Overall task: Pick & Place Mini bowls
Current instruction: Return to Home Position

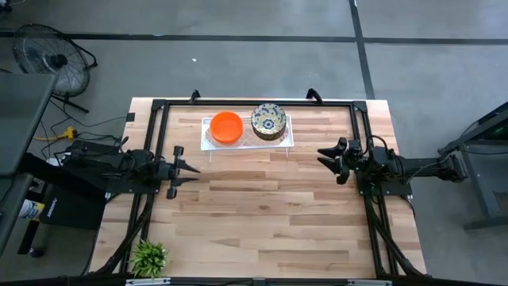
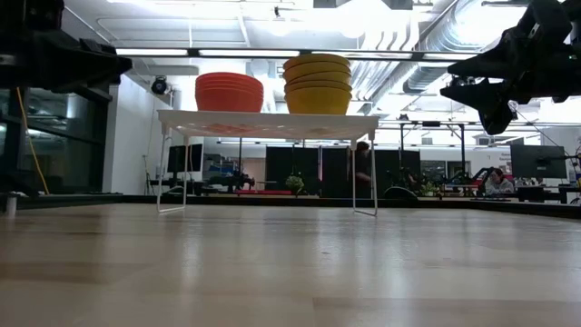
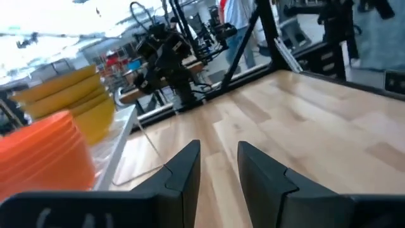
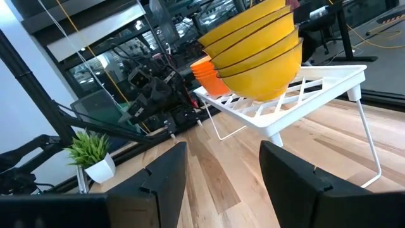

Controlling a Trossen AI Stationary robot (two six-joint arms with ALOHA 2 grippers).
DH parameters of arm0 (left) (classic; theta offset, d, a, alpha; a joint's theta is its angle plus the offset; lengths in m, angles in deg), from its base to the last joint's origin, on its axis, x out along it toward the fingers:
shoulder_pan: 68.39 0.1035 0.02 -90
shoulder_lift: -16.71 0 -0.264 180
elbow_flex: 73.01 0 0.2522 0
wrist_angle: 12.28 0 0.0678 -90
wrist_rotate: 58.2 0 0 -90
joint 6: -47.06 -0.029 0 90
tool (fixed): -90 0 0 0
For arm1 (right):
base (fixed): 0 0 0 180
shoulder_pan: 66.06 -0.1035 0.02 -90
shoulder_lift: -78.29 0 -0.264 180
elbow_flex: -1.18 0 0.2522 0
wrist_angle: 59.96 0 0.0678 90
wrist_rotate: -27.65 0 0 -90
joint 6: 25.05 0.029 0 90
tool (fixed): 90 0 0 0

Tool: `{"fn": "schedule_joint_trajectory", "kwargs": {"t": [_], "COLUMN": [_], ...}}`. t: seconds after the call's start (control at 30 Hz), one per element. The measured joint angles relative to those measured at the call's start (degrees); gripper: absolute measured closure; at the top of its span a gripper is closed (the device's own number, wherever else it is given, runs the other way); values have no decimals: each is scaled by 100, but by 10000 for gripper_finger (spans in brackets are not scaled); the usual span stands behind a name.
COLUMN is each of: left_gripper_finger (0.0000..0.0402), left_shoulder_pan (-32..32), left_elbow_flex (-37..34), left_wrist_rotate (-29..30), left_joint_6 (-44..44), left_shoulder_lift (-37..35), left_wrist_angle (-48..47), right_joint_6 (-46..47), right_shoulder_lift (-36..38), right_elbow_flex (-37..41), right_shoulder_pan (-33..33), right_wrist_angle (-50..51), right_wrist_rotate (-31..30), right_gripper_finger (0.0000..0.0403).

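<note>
Two stacks of mini bowls stand on a white lattice tray (image 1: 286, 139) at the table's far middle. One stack is plain orange-red (image 1: 226, 127), (image 2: 229, 93). The other is cream with a floral pattern inside (image 1: 268, 121) and yellow outside (image 2: 317, 84), (image 4: 259, 50). The tray stands on thin wire legs (image 2: 186, 177). My left gripper (image 1: 193, 169), (image 3: 218, 171) hovers open at the table's left, pointing level toward the right, short of the tray. My right gripper (image 1: 324, 157), (image 4: 223, 171) hovers open at the table's right, pointing left. Neither has anything between its fingers.
A small potted plant (image 1: 148, 257) stands at the near left corner. Black frame rails (image 1: 254, 102) run along the table's far edge and sides. Bare wood (image 1: 262, 214) lies between the arms and toward the near edge. A fan (image 1: 51, 59) stands on the floor.
</note>
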Motion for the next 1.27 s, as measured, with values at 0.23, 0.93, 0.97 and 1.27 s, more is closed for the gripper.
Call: {"fn": "schedule_joint_trajectory", "kwargs": {"t": [0.23,0.93,0.97,1.27], "left_gripper_finger": [300,300,300,300], "left_shoulder_pan": [0,0,0,0], "left_elbow_flex": [-12,-25,-28,-30], "left_wrist_rotate": [-176,-133,-133,-130], "left_joint_6": [-192,-194,-194,-193], "left_shoulder_lift": [0,0,0,0], "left_wrist_angle": [-25,-36,-36,-38], "right_joint_6": [0,0,0,0], "right_shoulder_lift": [0,0,0,0], "right_elbow_flex": [0,2,2,2], "right_shoulder_pan": [0,2,0,0], "right_wrist_angle": [0,-2,0,0], "right_wrist_rotate": [0,0,0,0], "right_gripper_finger": [217,217,217,217]}}
